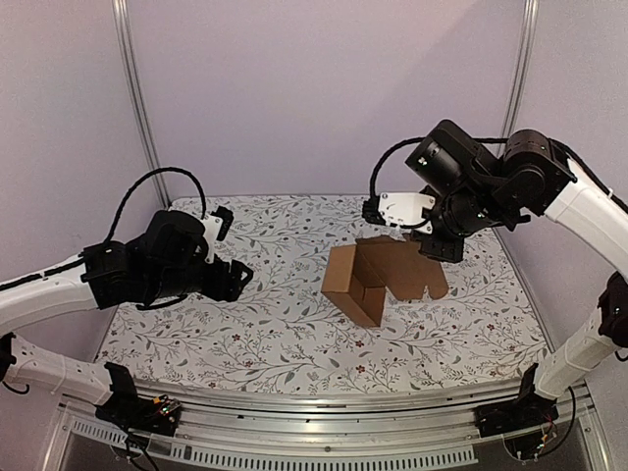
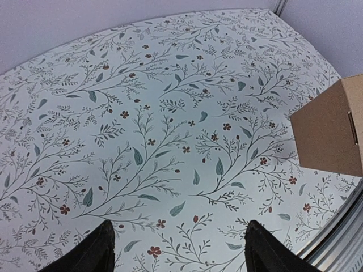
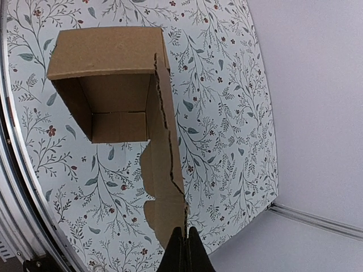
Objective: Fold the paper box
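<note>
Your paper box (image 1: 378, 280) sits in the middle of the top view. It is partly done: the walls stand up, but the lid flap is still loose. Your right gripper (image 3: 182, 233) pinches that flap's edge. Your left gripper (image 2: 178, 226) hangs wide apart at the left, holding nothing.

1. paper box (image 3: 108, 51) is held above the floral table (image 3: 227, 113), open side facing the cam.
2. long flap (image 3: 164, 192) w/ wavy tabs runs off the box's right wall.
3. right gripper (image 3: 184, 249) below the box, pinched tight on the flap tip.
4. plain wall (image 3: 317, 85) right of the box.
</note>
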`<action>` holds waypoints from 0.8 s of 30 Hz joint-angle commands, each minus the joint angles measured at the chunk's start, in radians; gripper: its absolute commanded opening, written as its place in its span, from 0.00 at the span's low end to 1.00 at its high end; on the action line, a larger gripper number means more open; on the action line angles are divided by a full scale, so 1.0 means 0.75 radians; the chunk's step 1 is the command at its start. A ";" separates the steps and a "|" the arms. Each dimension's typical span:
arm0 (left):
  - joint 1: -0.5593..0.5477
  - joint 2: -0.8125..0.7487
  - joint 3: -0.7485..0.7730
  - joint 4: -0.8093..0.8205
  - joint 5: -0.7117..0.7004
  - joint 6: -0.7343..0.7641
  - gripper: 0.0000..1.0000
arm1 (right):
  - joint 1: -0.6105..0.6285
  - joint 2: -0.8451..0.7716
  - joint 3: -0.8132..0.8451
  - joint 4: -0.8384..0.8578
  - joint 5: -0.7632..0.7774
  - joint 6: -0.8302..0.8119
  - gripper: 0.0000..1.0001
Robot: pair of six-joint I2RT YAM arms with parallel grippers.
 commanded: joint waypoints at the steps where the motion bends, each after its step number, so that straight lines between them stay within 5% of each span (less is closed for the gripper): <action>1: 0.020 -0.006 0.010 0.023 0.015 0.016 0.77 | 0.010 0.121 0.089 -0.579 0.038 -0.054 0.00; 24: 0.020 -0.024 0.005 0.021 0.025 0.015 0.77 | 0.012 0.278 0.107 -0.615 0.035 -0.116 0.01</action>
